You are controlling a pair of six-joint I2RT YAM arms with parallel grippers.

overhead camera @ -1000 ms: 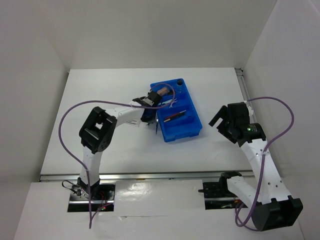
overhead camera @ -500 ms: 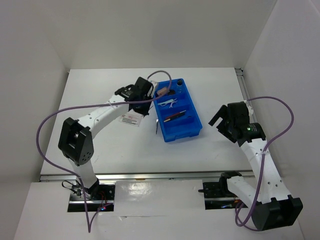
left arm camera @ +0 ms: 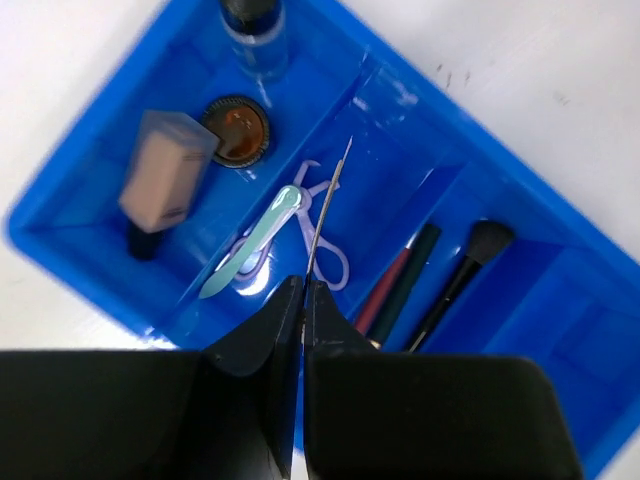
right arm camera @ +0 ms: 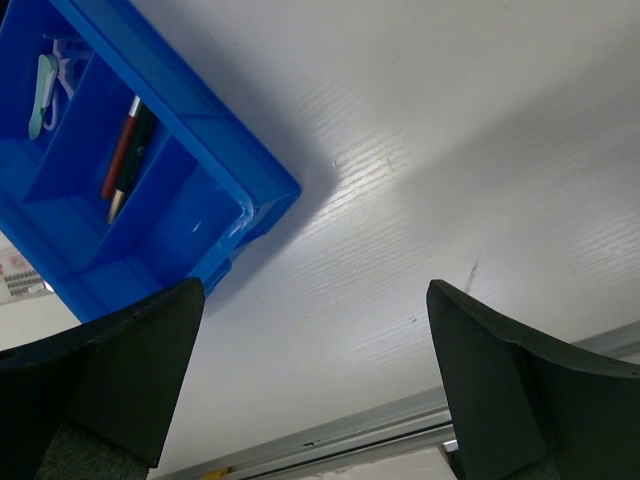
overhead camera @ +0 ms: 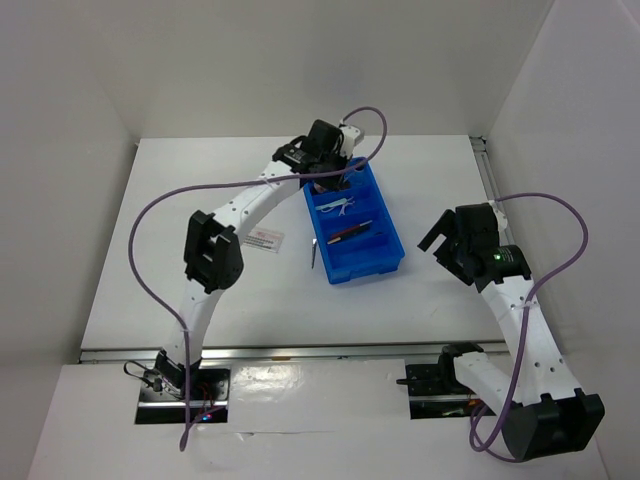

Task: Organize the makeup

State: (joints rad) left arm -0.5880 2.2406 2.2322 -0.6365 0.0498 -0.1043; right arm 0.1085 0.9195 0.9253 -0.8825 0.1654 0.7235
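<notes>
My left gripper hangs over the far end of the blue tray. In the left wrist view it is shut on a thin silver stick that points out over the middle compartment. Below lie a tan bottle with black cap, a clear vial, a round brown pot, a lilac looped piece, a mint tool, two pencils and a brush. My right gripper is open and empty, right of the tray.
A white red-printed packet lies on the table left of the tray. A thin dark stick lies by the tray's near left corner. The right wrist view shows the tray's corner and a metal rail at the table's near edge.
My left arm has swung from the tray's left side, up and right, to over its far end. The white packet now lies uncovered. The right arm has not moved.
</notes>
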